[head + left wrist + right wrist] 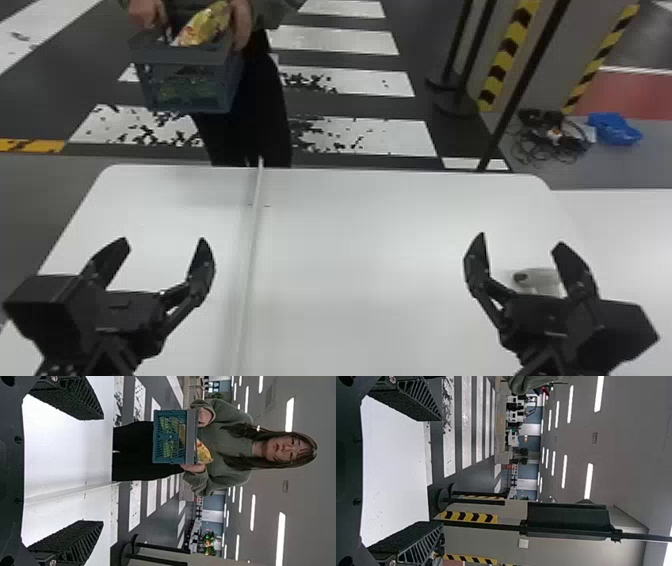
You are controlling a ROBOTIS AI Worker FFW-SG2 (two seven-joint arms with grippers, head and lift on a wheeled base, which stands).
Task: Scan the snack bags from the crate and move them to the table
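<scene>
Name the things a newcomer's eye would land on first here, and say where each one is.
First comes the crate, held in a person's hands beyond the table's far edge, a yellow bag sticking out of its top. Next, the left gripper and right gripper, black and open above the white table. Then the yellow-and-black stripes behind, toward the robot's right.
</scene>
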